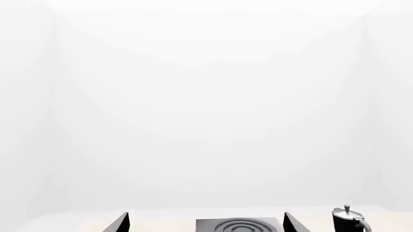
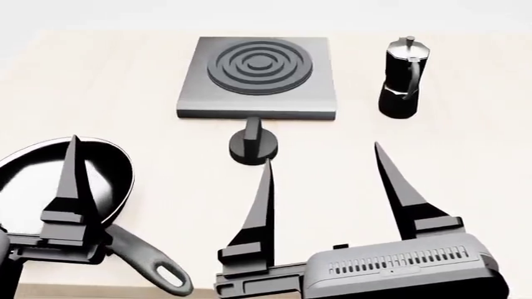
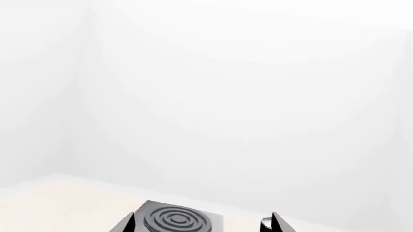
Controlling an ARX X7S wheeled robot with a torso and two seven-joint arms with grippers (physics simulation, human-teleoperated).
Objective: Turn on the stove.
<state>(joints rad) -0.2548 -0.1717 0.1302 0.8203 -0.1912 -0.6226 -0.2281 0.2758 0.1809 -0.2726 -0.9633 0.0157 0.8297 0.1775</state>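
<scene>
Nearest in the head view, the right gripper (image 2: 324,165) hangs over the pale table (image 2: 465,162) with its two dark fingers spread wide apart and nothing between them; its left fingertip (image 2: 266,171) ends just short of the knob (image 2: 253,144), which lies slightly to the left of the gap rather than inside it. The left gripper (image 2: 71,187) shows only one finger here, over the frying pan (image 2: 83,180), so this view alone does not tell its state; the left wrist view shows two fingertips (image 1: 121,223) well apart, so its jaws are open too. The frying pan holds nothing, and its handle runs toward the near table edge, partly covered by the left gripper. Beyond the knob, just past it, sits the stove (image 2: 258,71), a grey square slab with dark concentric rings, bare on top. To the right of the slab stands the moka pot (image 2: 403,78), upright and apart from it. Both wrist views catch only slivers of fingertips and stove
</scene>
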